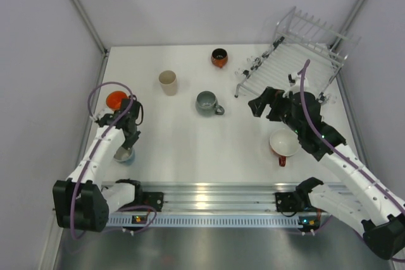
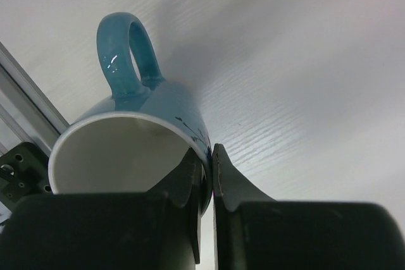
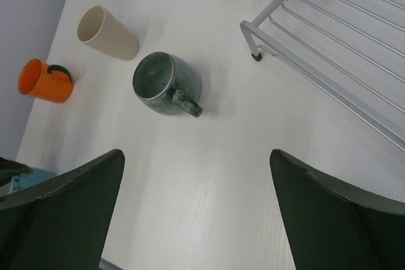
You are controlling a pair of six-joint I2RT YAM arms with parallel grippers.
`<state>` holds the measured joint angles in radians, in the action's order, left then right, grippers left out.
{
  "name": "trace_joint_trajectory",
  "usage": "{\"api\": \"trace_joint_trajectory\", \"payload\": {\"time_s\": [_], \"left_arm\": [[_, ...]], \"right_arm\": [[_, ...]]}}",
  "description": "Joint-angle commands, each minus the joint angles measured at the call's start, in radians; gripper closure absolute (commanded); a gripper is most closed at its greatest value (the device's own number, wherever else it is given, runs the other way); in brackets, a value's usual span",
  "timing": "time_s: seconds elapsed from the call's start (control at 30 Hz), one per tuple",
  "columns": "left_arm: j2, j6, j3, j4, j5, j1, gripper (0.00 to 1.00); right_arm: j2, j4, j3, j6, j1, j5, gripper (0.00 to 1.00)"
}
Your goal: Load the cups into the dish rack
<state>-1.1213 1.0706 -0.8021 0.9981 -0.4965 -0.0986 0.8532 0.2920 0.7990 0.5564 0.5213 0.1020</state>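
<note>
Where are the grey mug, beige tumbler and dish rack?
grey mug (image 3: 154, 75), right wrist view, inside bottom
beige tumbler (image 3: 117, 37), right wrist view, side wall
dish rack (image 1: 281, 64), top view, flat wire base

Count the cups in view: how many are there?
6: orange cup far left; light blue mug near left, pinched by the left gripper; beige tumbler and grey mug mid-table; dark-and-orange cup at the back; red mug near right. None seems hidden.

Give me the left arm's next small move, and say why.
Probably lift straight up a little. The left claw is shut on the rim of the light blue mug, one finger inside, one outside. The mug seems to rest on the table, far from the dish rack. Lifting first should avoid dragging it.
</note>
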Motion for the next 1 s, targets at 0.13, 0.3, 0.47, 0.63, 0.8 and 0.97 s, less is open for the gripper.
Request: {"api": "trace_joint_trajectory", "payload": {"time_s": [0.13,0.3,0.47,0.63,0.8,0.97], "left_arm": [[0.123,-0.107,-0.077,-0.053,0.088,0.004,1.0],[0.198,-0.221,-0.117,-0.177,0.337,0.004,1.0],[0.262,-0.291,-0.128,-0.278,0.556,0.004,1.0],[0.354,-0.301,-0.039,-0.507,0.788,0.004,1.0],[0.409,-0.173,0.062,-0.849,1.019,0.004,1.0],[0.454,0.015,0.174,-1.231,1.136,0.004,1.0]], "right_arm": [[-0.046,-0.109,-0.007,-0.075,0.011,-0.129,0.01],[-0.059,-0.154,-0.032,-0.093,0.009,-0.186,0.01],[-0.054,-0.186,-0.038,-0.086,0.009,-0.22,0.01],[-0.054,-0.33,-0.116,0.002,0.009,-0.317,0.01],[-0.007,-0.458,-0.132,0.045,0.014,-0.416,0.01],[0.004,-0.651,-0.175,0.144,0.022,-0.475,0.01]]}}
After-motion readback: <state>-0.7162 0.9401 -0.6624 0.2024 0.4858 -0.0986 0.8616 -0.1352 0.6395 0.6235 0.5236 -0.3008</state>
